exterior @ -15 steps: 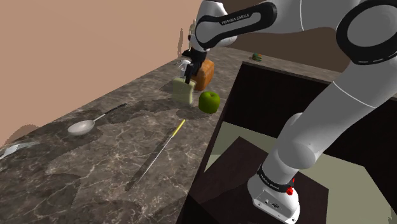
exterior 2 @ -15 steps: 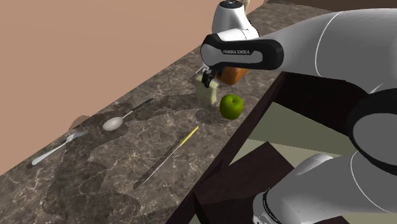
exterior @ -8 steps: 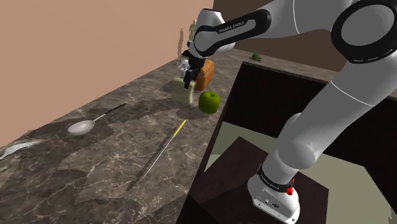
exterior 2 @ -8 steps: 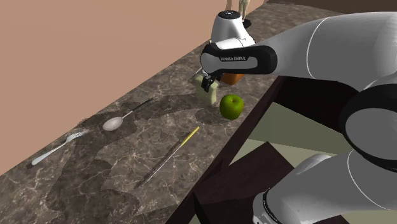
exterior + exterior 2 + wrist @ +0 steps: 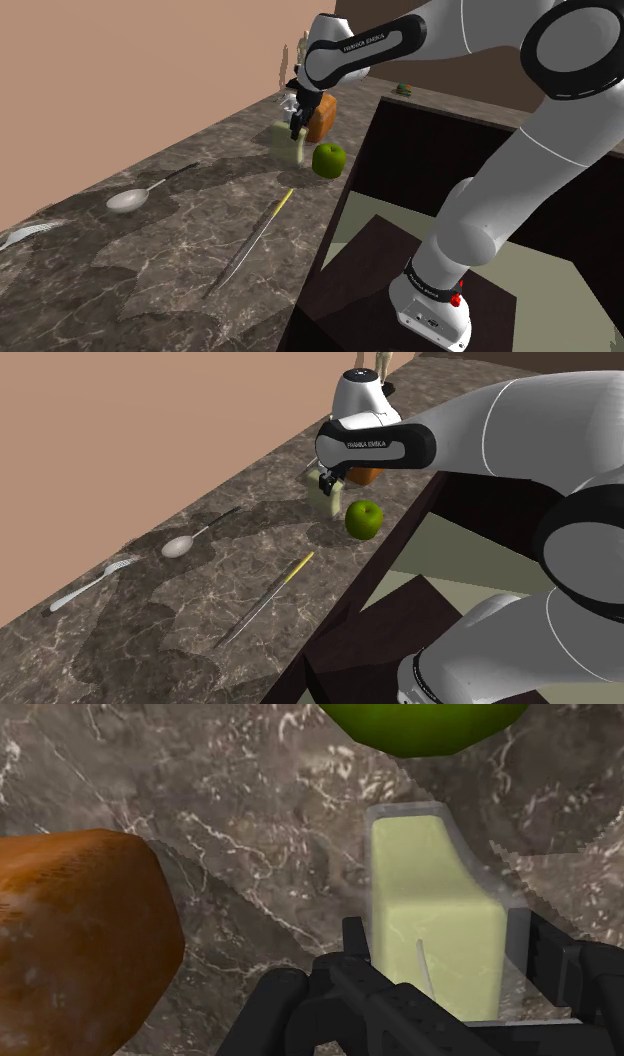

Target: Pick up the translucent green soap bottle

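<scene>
The pale translucent green soap bottle (image 5: 283,141) (image 5: 324,503) stands on the dark marbled counter (image 5: 180,250), near its far end. My black gripper (image 5: 296,130) (image 5: 326,482) comes down on it from above. In the wrist view the bottle (image 5: 430,894) sits between the two fingers (image 5: 354,949), which press against its clear side walls, so the gripper (image 5: 450,954) is shut on it. The bottle's base rests on the counter.
A green apple (image 5: 329,158) (image 5: 420,724) lies just beside the bottle toward the counter edge, and an orange-brown lump (image 5: 321,117) (image 5: 80,934) sits close behind it. A yellow-handled knife (image 5: 250,240), a spoon (image 5: 128,200) and a fork (image 5: 85,587) lie farther along the counter.
Over the last second the hand dropped slightly onto the bottle. In the last half second nothing visibly moved.
</scene>
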Robot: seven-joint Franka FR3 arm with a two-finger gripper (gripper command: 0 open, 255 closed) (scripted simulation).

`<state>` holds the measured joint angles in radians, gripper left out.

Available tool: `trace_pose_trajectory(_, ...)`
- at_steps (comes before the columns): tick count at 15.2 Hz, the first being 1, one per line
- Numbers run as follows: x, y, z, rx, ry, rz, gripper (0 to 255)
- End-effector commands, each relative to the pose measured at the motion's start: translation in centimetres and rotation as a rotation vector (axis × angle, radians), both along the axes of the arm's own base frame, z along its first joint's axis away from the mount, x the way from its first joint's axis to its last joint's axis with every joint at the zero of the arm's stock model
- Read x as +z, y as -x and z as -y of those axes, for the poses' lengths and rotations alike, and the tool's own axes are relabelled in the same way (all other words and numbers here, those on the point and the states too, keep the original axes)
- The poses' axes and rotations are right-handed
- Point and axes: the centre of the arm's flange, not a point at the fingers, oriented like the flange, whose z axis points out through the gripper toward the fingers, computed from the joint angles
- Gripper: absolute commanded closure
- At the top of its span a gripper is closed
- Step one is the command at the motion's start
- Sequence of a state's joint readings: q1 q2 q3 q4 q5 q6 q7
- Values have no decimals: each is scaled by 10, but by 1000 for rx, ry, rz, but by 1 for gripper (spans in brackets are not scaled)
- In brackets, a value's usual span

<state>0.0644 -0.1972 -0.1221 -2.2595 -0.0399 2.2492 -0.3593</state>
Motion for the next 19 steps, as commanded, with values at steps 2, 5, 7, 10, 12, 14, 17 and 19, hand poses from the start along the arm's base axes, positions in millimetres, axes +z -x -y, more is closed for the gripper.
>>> trace_pose_trajectory(2, -1, 0, 0, 0, 0, -1, 255)
trace_pose_trajectory(5, 15, 0, 0, 0, 0, -1, 255)
trace_pose_trajectory(7, 26, 0, 0, 0, 0, -1, 255)
trace_pose_trajectory(10, 41, 0, 0, 0, 0, -1, 255)
trace_pose_trajectory(12, 52, 0, 0, 0, 0, -1, 255)
trace_pose_trajectory(14, 63, 0, 0, 0, 0, -1, 255)
trace_pose_trajectory(17, 78, 0, 0, 0, 0, -1, 255)
trace_pose_trajectory(19, 79, 0, 0, 0, 0, -1, 255)
